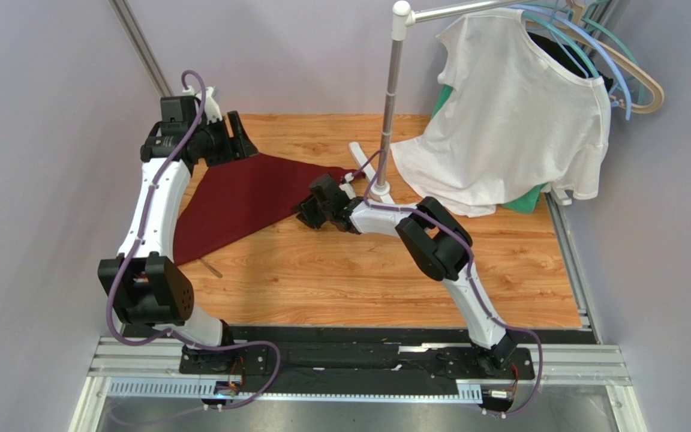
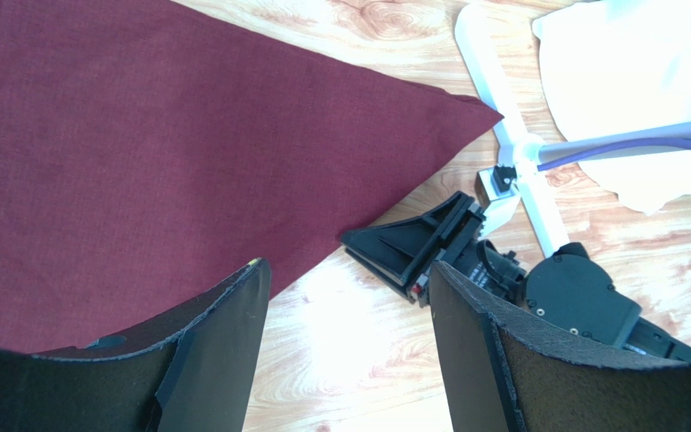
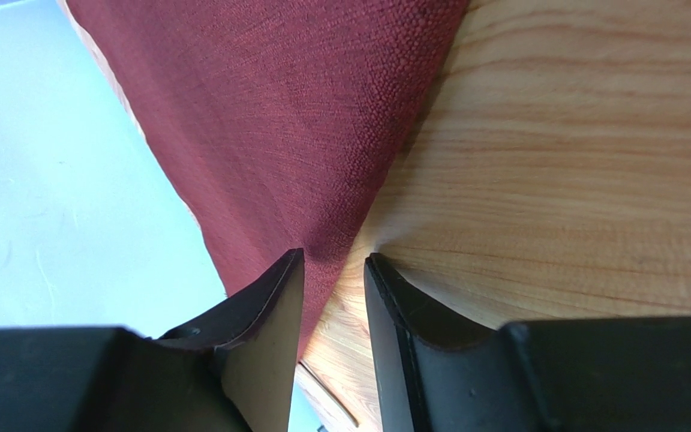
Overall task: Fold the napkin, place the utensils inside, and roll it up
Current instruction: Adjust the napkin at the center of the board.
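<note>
Wooden table holds napkin, its tip beside white rack foot.

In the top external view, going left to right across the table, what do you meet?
napkin → stand pole → white T-shirt → hangers

Dark maroon cloth napkin lies at the far-left of the wooden tabletop; white metal rack base stands just right of its tip; white T-shirt hangs over the far-right corner.
</note>
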`<state>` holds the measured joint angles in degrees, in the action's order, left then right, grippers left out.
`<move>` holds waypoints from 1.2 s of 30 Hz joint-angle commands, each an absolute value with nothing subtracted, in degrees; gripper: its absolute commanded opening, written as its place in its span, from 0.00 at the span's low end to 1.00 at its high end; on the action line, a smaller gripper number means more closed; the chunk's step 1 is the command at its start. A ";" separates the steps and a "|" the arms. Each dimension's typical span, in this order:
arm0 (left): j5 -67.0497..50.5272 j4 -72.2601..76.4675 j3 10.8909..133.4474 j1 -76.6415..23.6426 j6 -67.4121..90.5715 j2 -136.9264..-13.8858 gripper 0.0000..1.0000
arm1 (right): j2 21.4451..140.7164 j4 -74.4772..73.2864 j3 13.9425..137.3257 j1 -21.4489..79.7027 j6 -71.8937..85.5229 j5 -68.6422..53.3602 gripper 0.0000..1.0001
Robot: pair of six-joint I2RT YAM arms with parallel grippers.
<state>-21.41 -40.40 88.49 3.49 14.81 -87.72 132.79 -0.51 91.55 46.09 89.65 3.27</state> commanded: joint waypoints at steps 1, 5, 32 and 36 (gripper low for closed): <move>-23.55 -38.67 88.07 4.04 15.91 -85.61 0.74 | 136.14 -3.78 91.76 45.53 92.63 7.91 0.37; -23.99 -38.50 88.07 4.13 16.00 -85.34 0.74 | 137.63 -4.92 93.34 45.53 93.08 8.00 0.33; -31.11 -35.95 86.75 8.17 18.72 -85.78 0.74 | 134.65 -5.27 87.90 49.65 95.53 11.33 0.00; -30.94 -36.03 86.66 8.26 18.55 -86.04 0.74 | 133.68 -4.31 85.61 51.06 97.29 11.34 0.00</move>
